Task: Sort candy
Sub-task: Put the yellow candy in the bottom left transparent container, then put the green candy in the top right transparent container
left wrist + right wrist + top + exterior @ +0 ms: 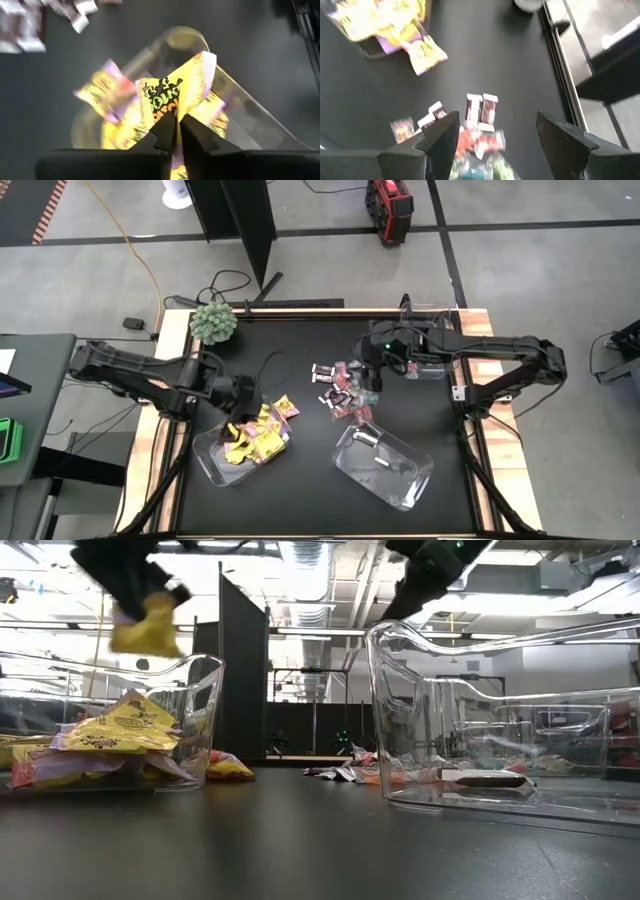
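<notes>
Low view put two clear bins nearest me on the black tabletop (300, 840): the left bin (195, 720) heaped with yellow packets (120, 730), the right bin (480, 720) holding one dark mini bar (490, 777) on its floor. Bare tabletop ran open between them and in front. Above the left bin my left pincer (150, 600) hung with a yellow packet (148, 628) clenched in it; its upper part was cut off by the frame edge. My left wrist view confirmed it: the two fingers (165, 132) pinched almost together on that packet (170, 97), directly over the bin's mouth.

From the high view, the left bin (210, 460) sat near the tabletop's front left, close to the wooden edge (165, 450), so I had little side room there. The right bin (400, 475) lay angled toward the front right. One loose yellow packet (287, 408) lay just outside the left bin.

Farther back, the mixed pile of candy (340, 390) lay mid-table, with dark bars and pink-and-teal wrappers I could not count. My right pincer (372, 375) hovered over it, released, fingers (440, 140) spread wide with nothing between them; two dark bars (481, 110) showed side by side past them. The right arm hid part of the pile and a third clear bin (440, 360) behind it. A fuzzy green ball plant (214, 322) stood at the far left corner.
</notes>
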Controlling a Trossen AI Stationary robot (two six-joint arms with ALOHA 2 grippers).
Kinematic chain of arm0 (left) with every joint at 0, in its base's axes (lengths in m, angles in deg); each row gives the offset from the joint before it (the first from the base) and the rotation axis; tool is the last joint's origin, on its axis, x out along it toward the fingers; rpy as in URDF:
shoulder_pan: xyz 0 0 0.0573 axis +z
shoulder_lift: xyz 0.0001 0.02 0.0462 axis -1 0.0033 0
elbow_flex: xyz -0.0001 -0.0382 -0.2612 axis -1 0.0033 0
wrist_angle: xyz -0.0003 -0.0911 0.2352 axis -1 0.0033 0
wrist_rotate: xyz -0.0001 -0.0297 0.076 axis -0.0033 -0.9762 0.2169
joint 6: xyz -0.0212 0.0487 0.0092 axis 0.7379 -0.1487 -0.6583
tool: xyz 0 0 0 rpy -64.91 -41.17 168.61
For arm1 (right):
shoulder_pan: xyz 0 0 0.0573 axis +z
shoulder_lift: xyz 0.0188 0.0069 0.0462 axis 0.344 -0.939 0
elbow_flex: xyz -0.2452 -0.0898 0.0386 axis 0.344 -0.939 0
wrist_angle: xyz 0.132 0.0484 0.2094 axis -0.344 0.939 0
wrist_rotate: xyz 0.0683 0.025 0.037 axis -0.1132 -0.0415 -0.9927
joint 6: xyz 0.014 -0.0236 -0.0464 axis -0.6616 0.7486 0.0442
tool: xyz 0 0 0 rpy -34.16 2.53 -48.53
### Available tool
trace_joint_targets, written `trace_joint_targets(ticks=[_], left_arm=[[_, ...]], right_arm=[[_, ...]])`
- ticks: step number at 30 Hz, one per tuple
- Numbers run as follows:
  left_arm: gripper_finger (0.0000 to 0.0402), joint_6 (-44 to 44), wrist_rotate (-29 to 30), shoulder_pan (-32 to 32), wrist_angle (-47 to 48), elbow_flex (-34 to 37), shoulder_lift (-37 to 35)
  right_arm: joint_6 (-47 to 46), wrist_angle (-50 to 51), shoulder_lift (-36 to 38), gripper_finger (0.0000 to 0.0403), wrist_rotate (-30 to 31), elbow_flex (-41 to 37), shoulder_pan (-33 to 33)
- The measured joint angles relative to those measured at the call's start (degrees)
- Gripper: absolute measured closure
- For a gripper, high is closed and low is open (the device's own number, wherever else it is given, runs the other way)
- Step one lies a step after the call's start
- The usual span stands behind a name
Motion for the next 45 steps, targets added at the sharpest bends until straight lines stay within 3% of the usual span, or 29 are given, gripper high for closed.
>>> trace_joint_targets(ticks=[7,13,21,36,40,45], left_arm=[[0.0251,15.7,0.7,-4.3,-1.2,9.2,0.1],[0.0165,15.3,2.7,-5.8,-1.6,10.0,0.1],[0.0157,11.6,10.2,-5.8,-2.4,7.3,0.0],[0.0157,11.2,16.3,-5.8,-3.7,7.3,0.0],[0.0157,11.2,17.0,-5.8,-3.8,7.3,0.0],[0.0157,11.2,17.2,-5.8,-5.4,7.3,0.0]], right_arm=[[-1.9,4.9,-2.0,0.0123,0.0,0.0,-3.0],[-1.5,9.4,-9.0,0.0123,-0.4,0.0,-6.5],[8.1,9.0,-20.1,0.0123,-2.4,0.0,-13.3],[10.2,7.7,-30.8,0.0133,-3.3,0.7,-19.2],[10.2,7.4,-31.6,0.0167,-3.7,0.8,-19.0],[10.3,7.1,-31.2,0.0265,-3.7,0.7,-18.3]])
